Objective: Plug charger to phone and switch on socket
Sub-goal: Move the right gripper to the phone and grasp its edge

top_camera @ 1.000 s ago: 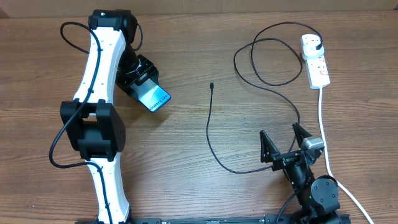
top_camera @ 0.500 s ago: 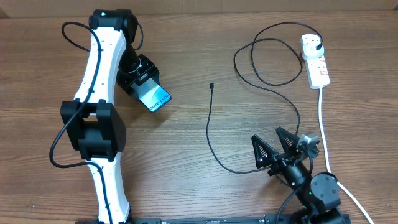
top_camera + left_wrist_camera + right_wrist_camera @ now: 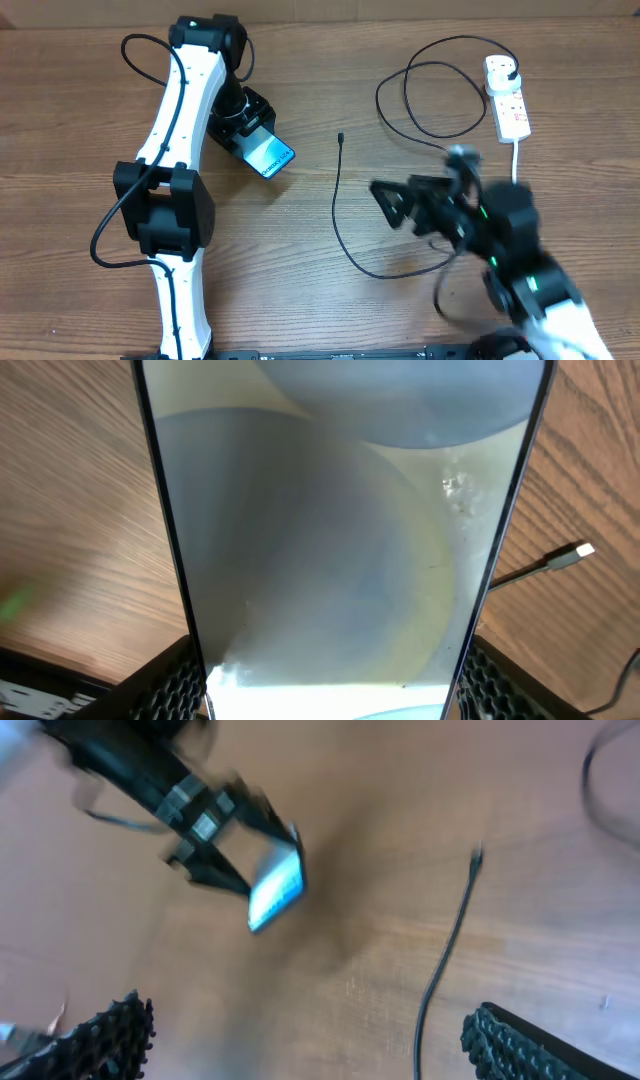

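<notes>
Left gripper (image 3: 260, 146) clamped on phone (image 3: 275, 160); right gripper (image 3: 320, 1055) wide apart (blurred). Risk: loose charger (image 3: 335, 205) tip skids away when pinched.

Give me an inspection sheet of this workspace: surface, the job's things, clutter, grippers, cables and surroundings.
Surface: wooden table, bare grain, no spills seen.
Job's things: phone held in the left gripper; charger tip lies free on the table, not in the phone; socket at the far right with the black plug in it, switch too small to tell.
Clutter: nothing seen.
Grippers: left gripper shut on the phone; right gripper open, empty, blurred from overhead.
Cables: charger loops beside the socket; thick white cord runs toward the near edge.
Surroundings: pale band beyond the far edge.
</notes>
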You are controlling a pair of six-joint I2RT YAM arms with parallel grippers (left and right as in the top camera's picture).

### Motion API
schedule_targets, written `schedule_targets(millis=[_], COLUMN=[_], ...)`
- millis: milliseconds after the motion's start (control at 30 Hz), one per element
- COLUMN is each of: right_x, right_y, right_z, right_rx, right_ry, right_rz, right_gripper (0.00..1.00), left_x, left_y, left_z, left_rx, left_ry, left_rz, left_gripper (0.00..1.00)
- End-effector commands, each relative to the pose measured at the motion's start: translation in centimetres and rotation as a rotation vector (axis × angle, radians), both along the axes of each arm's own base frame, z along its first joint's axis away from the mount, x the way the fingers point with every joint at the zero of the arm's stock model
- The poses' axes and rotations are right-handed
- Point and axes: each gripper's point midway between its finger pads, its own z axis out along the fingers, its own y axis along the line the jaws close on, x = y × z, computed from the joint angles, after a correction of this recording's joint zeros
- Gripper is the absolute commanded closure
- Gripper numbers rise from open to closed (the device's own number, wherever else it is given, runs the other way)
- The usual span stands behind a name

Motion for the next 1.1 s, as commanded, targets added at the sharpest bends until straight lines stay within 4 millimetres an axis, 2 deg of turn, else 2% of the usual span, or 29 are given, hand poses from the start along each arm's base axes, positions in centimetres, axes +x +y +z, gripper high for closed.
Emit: schedule_targets(millis=[0, 100, 300, 367, 400, 567, 700, 933, 1067], right_x=[1.0, 2.2, 3.9, 4.6, 5.0, 6.6, 6.6, 6.7, 6.7], right_y=[2.8, 4.8, 8.0, 8.5, 8.6, 8.9, 9.8, 9.8, 9.8], right_z=[-1.1, -3.1, -5.2, -6.0, -6.2, -7.4, -7.1, -7.2, -7.3], right_rx=[0.03, 0.069, 0.228, 0.243, 0.25, 0.254, 0.278, 0.291, 0.303], right_ry=[0.148, 0.237, 0.338, 0.351, 0.358, 0.417, 0.435, 0.468, 0.492], right_rz=[0.121, 0.209, 0.313, 0.302, 0.289, 0.134, 0.101, 0.064, 0.048], right_gripper=[0.0, 0.0, 0.01, 0.12, 0.18, 0.21, 0.25, 0.26, 0.34], left_x=[0.4, 0.5, 0.7, 0.7, 0.7, 0.3, -0.3, -1.7, -2.6], left_y=[-0.7, -0.8, -1.0, -1.2, -1.3, -2.4, -4.0, -7.4, -9.4], left_z=[0.9, 0.9, 0.9, 0.9, 0.9, 0.8, 0.8, 0.8, 0.8], left_rx=[-0.005, -0.001, 0.005, 0.008, 0.01, 0.019, 0.021, 0.025, 0.035], left_ry=[-0.015, -0.012, -0.011, -0.006, -0.004, 0.009, 0.011, 0.016, 0.026], left_rz=[0.084, 0.116, 0.164, 0.185, 0.192, 0.222, 0.19, 0.126, 0.143], left_gripper=[0.95, 0.96, 0.95, 0.96, 0.96, 0.96, 0.95, 0.96, 0.95])
